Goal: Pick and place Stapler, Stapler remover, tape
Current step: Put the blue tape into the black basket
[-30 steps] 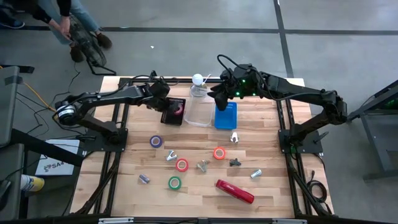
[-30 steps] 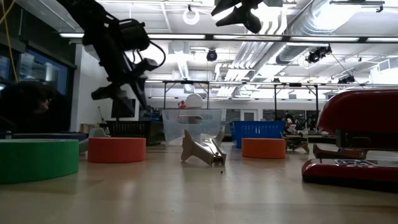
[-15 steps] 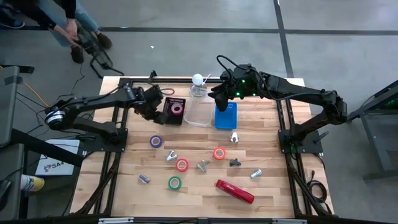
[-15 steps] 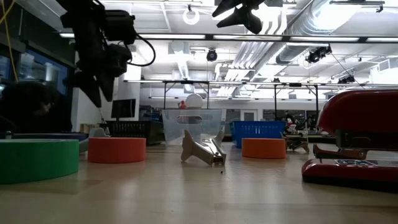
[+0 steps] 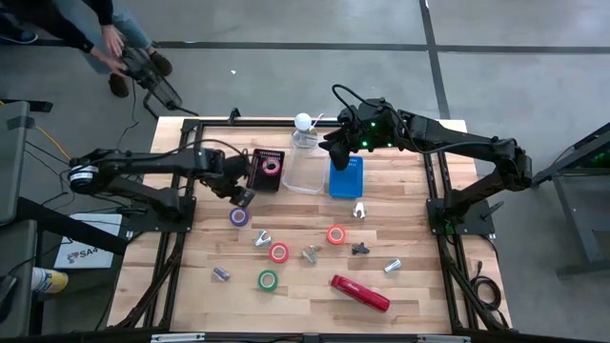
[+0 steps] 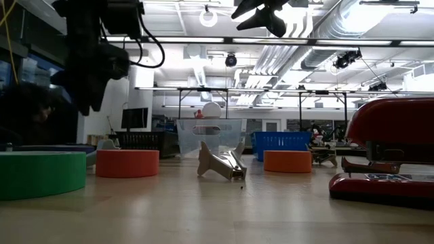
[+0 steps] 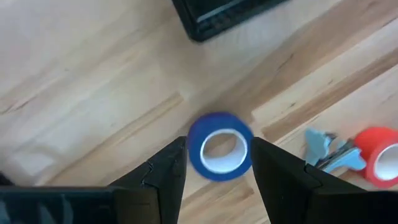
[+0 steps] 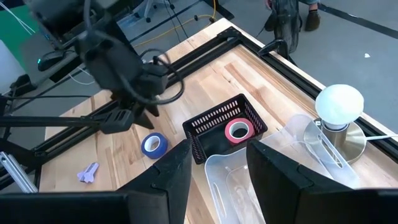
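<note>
The purple tape roll (image 5: 238, 216) lies flat on the wooden table. My left gripper (image 5: 244, 197) hangs open above it, pointing down; in the left wrist view the roll (image 7: 214, 169) shows between its fingers (image 7: 219, 144) without touching them. A pink tape roll (image 5: 271, 167) lies in the black basket (image 5: 257, 177). Two red-orange rolls (image 5: 335, 234), (image 5: 278, 252) and a green roll (image 5: 267, 280) lie mid-table. The red stapler (image 5: 359, 292) lies near the front edge. Staple removers (image 5: 311, 253), (image 5: 359, 210) lie scattered. My right gripper (image 5: 334, 152) waits open, high over the containers.
A clear plastic container (image 5: 305, 171) with a white-topped lamp (image 5: 303, 124) behind it and a blue basket (image 5: 346, 176) stand at the far middle. More small metal pieces (image 5: 220, 273), (image 5: 392, 267) lie near the front. A person crouches beyond the far left corner (image 5: 105, 33).
My left gripper has gone from over the black basket toward the table's left and near edge, tipping to point more steeply down, and now hangs over the purple roll. Its finger gap looks unchanged. The pink roll stays in the basket.
</note>
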Robot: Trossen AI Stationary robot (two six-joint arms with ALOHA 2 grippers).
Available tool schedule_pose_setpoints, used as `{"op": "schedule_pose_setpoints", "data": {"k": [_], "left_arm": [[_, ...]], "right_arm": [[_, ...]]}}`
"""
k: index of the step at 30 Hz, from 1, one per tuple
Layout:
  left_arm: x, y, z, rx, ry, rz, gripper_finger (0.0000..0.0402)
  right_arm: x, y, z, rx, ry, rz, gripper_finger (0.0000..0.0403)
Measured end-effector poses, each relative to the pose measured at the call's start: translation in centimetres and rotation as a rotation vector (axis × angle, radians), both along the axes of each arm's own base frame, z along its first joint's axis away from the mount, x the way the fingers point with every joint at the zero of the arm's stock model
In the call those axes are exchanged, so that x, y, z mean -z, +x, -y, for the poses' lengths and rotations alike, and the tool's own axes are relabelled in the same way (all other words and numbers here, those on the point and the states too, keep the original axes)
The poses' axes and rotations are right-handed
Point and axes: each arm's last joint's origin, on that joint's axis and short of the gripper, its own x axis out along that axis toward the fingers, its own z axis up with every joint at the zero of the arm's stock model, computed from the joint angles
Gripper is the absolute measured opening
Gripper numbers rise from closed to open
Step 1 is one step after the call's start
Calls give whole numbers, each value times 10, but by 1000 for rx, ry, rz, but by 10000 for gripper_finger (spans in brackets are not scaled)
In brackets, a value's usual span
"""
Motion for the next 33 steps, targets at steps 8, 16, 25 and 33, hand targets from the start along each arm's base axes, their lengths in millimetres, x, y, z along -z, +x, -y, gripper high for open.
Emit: {"op": "schedule_pose_setpoints", "data": {"k": [8,16,25,33], "left_arm": [[10,-1,21,-19,-5,-42,172],[27,-7,33,-75,-29,-78,172],[49,-9,34,-154,-49,-41,172],[63,-13,34,-193,-40,-81,172]], "right_arm": [[0,0,0,1,0,0,146],[0,0,0,3,2,0,145],[0,0,0,3,2,1,146],[0,0,0,7,8,2,146]]}}
